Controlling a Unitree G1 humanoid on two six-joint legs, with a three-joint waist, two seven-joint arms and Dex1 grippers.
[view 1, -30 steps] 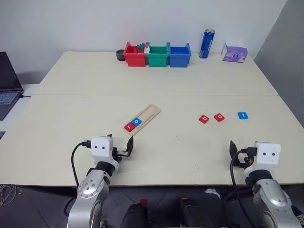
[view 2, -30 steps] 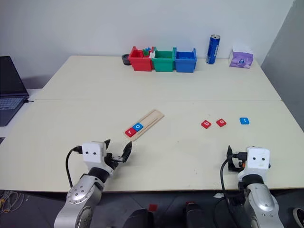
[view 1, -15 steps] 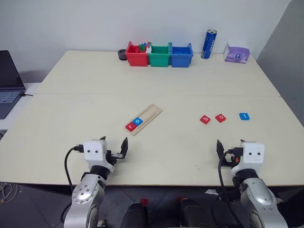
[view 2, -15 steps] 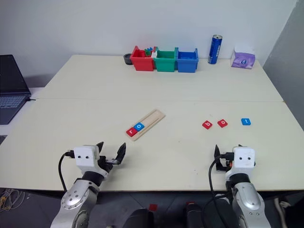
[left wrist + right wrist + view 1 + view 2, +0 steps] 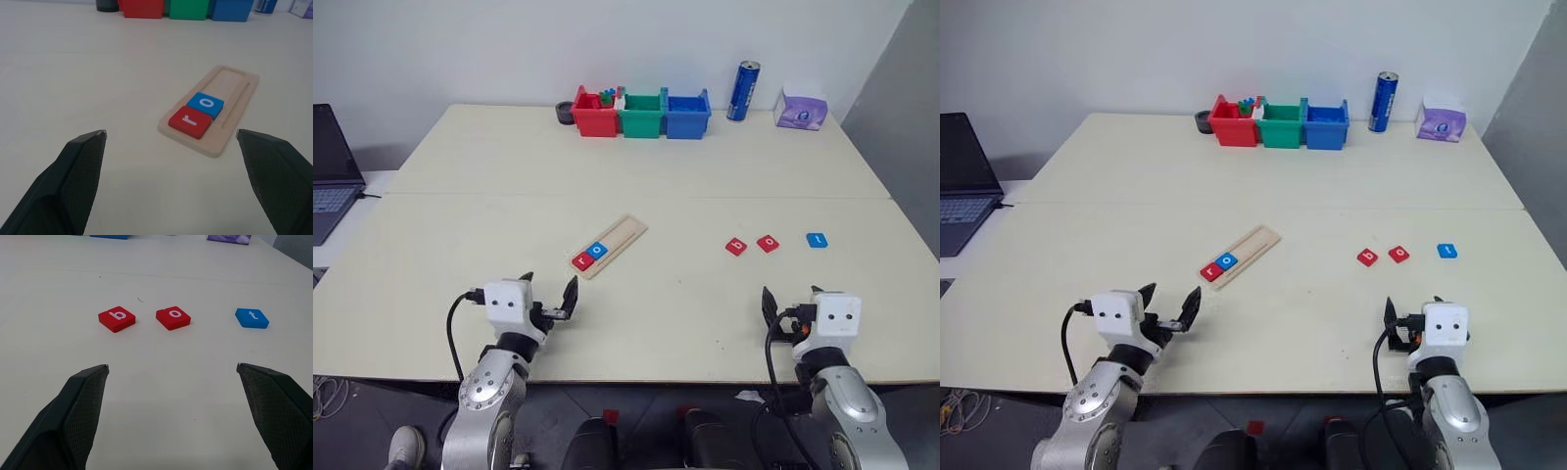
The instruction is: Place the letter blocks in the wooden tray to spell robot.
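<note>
The wooden tray [image 5: 619,237] lies slanted at the table's middle, with a red "r" block [image 5: 582,260] and a blue "o" block [image 5: 597,250] side by side at its near end. To the right, loose on the table, lie a red "b" [image 5: 735,246], a red "o" [image 5: 768,243] and a blue "t" [image 5: 817,239]. My left gripper [image 5: 549,287] is open and empty just short of the tray [image 5: 239,88]. My right gripper [image 5: 791,299] is open and empty near the front edge, short of the "b" [image 5: 116,318], the "o" [image 5: 173,317] and the "t" [image 5: 252,317].
At the back stand a red bin [image 5: 593,111], a green bin [image 5: 640,111] and a blue bin [image 5: 686,111], with a blue can [image 5: 741,90] and a purple tissue pack [image 5: 799,108] to their right. A laptop [image 5: 328,166] sits off the table's left side.
The head view has shifted a little. My right hand has drifted slightly leftward along the front edge. Both grippers stay open and no block has moved.
</note>
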